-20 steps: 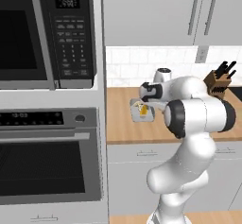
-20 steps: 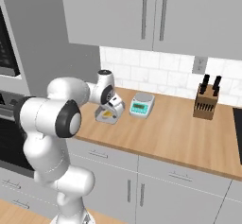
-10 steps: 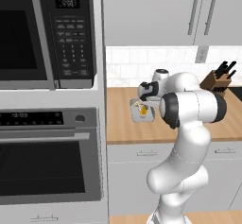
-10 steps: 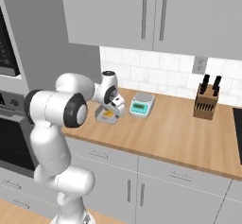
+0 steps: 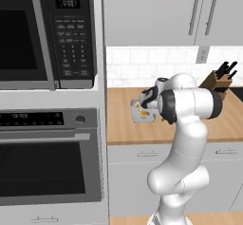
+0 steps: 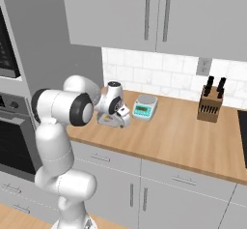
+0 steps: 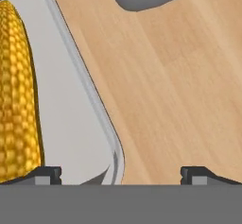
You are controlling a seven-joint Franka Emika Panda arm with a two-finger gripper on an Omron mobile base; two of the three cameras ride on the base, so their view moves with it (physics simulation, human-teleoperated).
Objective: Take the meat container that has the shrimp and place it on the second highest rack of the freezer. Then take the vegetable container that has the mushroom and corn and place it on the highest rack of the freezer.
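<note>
Over the vegetable container's point(image 7: 101, 124) rim the claw point(image 7: 121, 173) stands wide open; no writing legible.

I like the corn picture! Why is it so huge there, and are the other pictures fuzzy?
Hand view: taken close up, so the corn looks huge and sharp, cut off at the edge. Left base view: the container is small, a bit soft. Right base view: even light, no glare.

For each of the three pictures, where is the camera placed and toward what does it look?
Left base view: behind the arm's left, facing the counter; arm rises lower right.
Right base view: behind its right, same counter; arm lower left.
Hand view: on the hand, looking down at the container rim straddled by the open claw.
The left base and hand views share the corn.
</note>
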